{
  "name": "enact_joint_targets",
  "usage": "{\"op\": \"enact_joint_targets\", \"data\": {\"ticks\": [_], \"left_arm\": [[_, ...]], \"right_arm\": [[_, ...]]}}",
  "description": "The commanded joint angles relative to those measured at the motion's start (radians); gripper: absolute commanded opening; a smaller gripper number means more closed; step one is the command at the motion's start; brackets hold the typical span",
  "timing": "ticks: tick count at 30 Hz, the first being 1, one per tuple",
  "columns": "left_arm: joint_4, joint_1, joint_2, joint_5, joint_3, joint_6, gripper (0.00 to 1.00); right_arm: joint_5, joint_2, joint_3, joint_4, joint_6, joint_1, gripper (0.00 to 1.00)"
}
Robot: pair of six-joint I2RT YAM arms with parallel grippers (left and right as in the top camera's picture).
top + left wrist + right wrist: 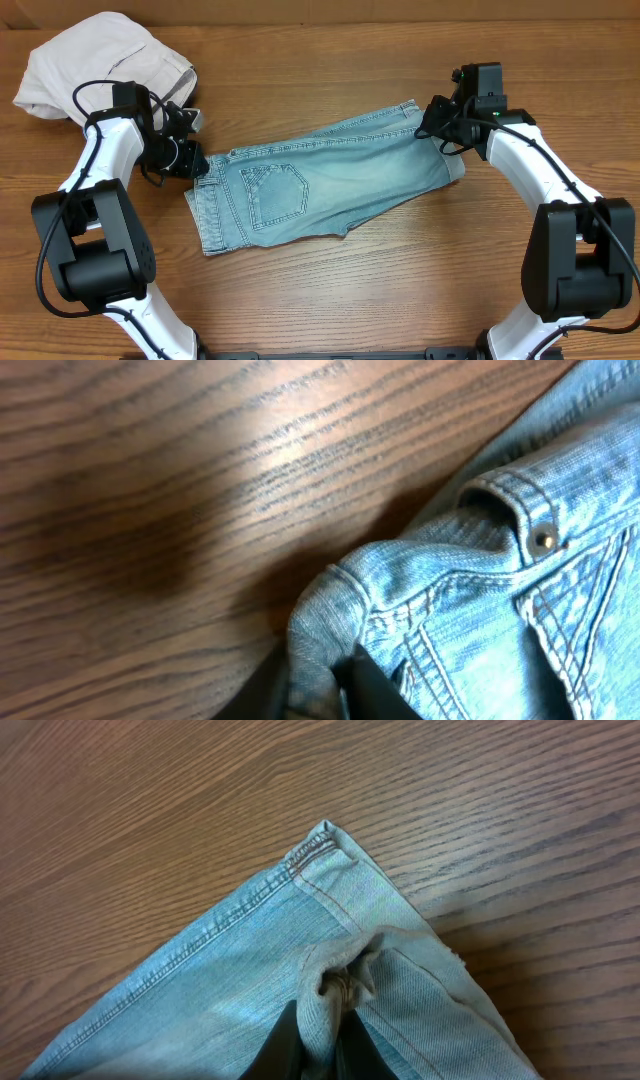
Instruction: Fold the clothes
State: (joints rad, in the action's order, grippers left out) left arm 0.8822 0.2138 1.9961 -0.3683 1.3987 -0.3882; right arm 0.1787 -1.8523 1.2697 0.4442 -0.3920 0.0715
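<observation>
Denim jeans (320, 180), light blue and faded, lie flat near the middle of the wooden table (330, 300), stretched slantwise with the waistband at the left and the leg end up at the right; a stitched back pocket (275, 190) faces up. At the waistband corner the left gripper (195, 162) meets the cloth. In the left wrist view its dark fingers (375, 685) stand narrow with a fold of denim pinched between them, just below a belt loop (500, 500) and a small rivet (543, 540). At the far end the right gripper (428, 125) is clamped tight on the jeans. Its own camera shows a bunch of fabric gathered between the fingers (285, 1045), just short of the stitched hem corner (320, 845), which rests on the wood. Beige trousers (100, 65) sit crumpled in the far left corner, apart from the jeans.
</observation>
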Motion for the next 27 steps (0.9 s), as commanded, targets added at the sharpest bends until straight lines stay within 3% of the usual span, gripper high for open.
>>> {"op": "enact_joint_targets", "data": {"ticks": [1, 8, 16, 27], "left_arm": [[0.025, -0.003, 0.005, -0.033, -0.004, -0.015, 0.15], [0.212, -0.003, 0.004, -0.055, 0.092, 0.088, 0.05], [0.52, -0.019, -0.026, -0.14, 0.201, 0.08, 0.04], [0.707, -0.072, -0.305, -0.204, 0.201, 0.09, 0.04]], "right_arm": [[-0.013, 0.029, 0.027, -0.008, 0.006, -0.012, 0.04], [-0.013, 0.056, 0.028, 0.0, 0.053, -0.012, 0.04], [-0.056, 0.145, 0.028, 0.021, 0.087, -0.012, 0.04], [-0.203, 0.23, 0.048, 0.04, 0.128, -0.013, 0.04]]}}
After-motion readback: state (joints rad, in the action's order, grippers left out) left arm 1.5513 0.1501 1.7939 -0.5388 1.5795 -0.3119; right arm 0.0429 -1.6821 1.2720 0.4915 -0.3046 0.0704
